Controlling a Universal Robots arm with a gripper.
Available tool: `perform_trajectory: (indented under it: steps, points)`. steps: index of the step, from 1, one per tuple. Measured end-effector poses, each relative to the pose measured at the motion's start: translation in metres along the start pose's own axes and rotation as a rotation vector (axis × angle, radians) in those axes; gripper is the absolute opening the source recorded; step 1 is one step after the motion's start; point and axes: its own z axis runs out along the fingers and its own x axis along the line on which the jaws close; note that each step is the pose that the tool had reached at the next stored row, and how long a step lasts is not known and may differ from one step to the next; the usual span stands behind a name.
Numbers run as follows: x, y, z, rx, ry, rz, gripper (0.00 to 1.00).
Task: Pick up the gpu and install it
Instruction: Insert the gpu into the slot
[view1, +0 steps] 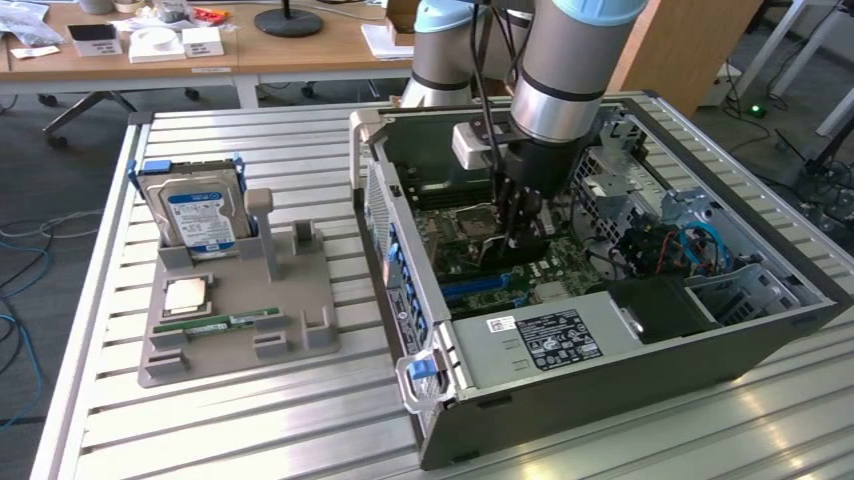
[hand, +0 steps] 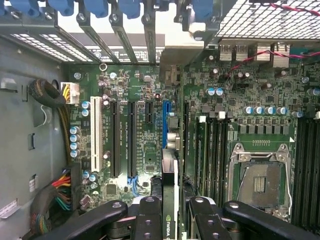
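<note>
- One gpu (hand: 170, 172) pinched edge-on in my hand (hand: 172, 212).
- Hand's inside open PC case (view1: 641, 385), gpu in line w/ blue slot (hand: 164, 125).
- HDD (view1: 198, 215), RAM stick (view1: 218, 323) in gray tray (view1: 300, 300) on worktop (view1: 200, 420).

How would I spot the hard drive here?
On the slatted table, to the exterior view's left of the open case, sits a grey holder. The hard drive stands upright at its far end: thick, silver, blue-white label, unlike the flat green memory stick.
</note>
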Motion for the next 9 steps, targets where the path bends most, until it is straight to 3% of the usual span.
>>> perform_trajectory:
  steps: [9]
  points:
    - [0.0017,0.0023,0.0003,0.0001,-0.0001,0.000,0.26]
